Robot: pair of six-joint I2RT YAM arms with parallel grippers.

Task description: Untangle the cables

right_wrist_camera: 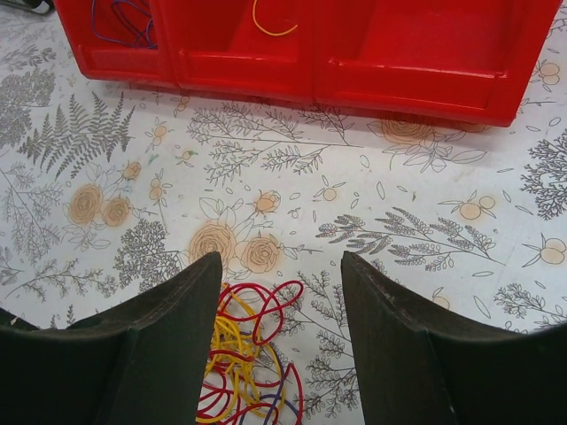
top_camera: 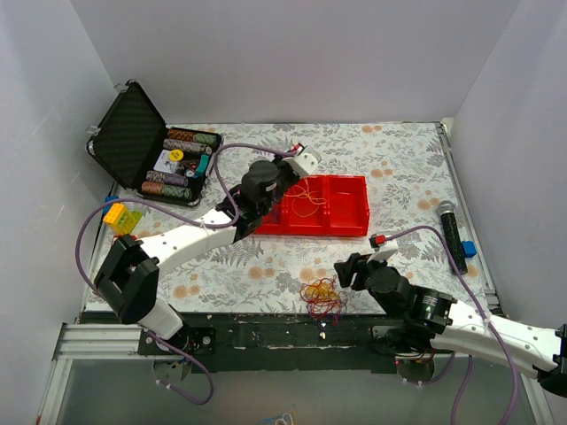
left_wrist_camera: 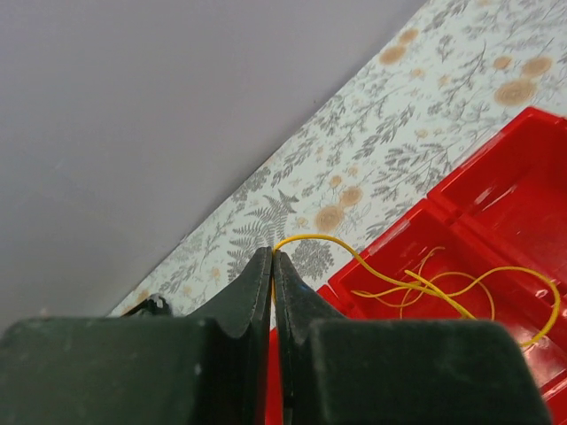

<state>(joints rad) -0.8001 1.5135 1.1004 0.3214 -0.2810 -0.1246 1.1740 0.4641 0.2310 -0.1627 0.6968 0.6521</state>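
Note:
The tangled bunch of red, yellow and purple cables [top_camera: 323, 297] lies near the table's front edge. My right gripper [top_camera: 353, 267] is open and empty just right of it. In the right wrist view the bunch [right_wrist_camera: 244, 354] sits low between the spread fingers [right_wrist_camera: 282, 257], closer to the left finger. My left gripper [top_camera: 285, 188] is over the red tray [top_camera: 350, 199] and is shut on one end of a loose yellow cable [left_wrist_camera: 425, 283]. The rest of that cable lies curled in the tray [left_wrist_camera: 514, 177]. A purple cable [right_wrist_camera: 120, 22] lies in the tray's left compartment [right_wrist_camera: 399, 53].
An open black case of poker chips [top_camera: 146, 146] stands at the back left. A yellow toy block [top_camera: 120, 217] is at the left edge. A microphone [top_camera: 450, 232] and a small blue piece [top_camera: 469, 250] lie at the right. White walls enclose the table.

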